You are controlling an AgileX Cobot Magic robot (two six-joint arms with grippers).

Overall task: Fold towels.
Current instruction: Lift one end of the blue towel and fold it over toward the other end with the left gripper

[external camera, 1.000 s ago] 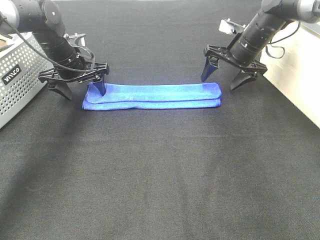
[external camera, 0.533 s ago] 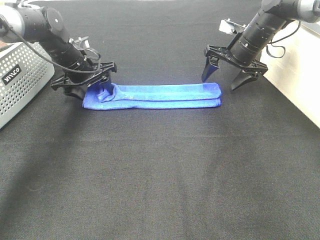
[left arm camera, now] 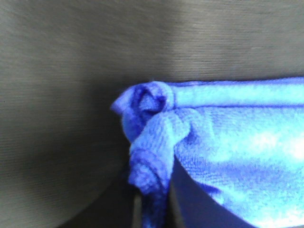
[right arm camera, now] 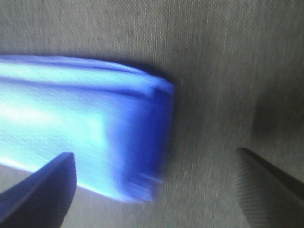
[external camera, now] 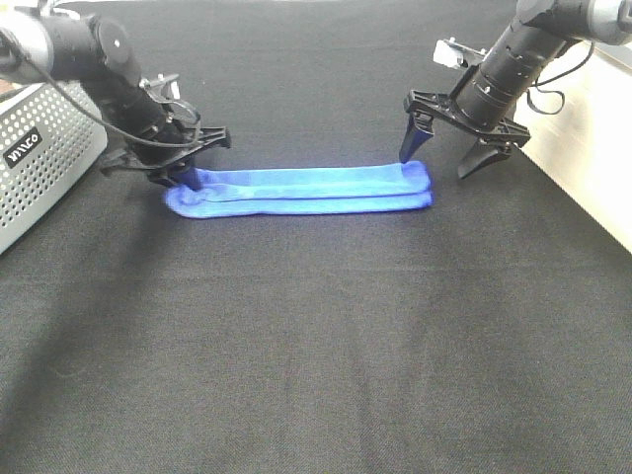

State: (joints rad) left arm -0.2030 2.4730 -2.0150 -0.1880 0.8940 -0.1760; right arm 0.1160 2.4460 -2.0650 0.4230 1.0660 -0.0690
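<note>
Our left gripper [external camera: 184, 179] is clamped on a bunched wad at the left end of the towel [external camera: 316, 190]; our right gripper [external camera: 435, 166] hangs spread wide and empty astride the right end. The towel lies as a long folded strip on the far part of the table [external camera: 316, 355], and we judge the bunched pinch may hold only some layers, spilling the fold on lifting. The perforated box [external camera: 39, 168] crowds the left; the near side has room.

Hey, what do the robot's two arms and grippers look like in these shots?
The left arm and right arm are glossy black cylinders with grey upper segments. The left gripper and right gripper each have two dark, tapering, pointed fingers. Thin black cables loop by both wrists.
</note>
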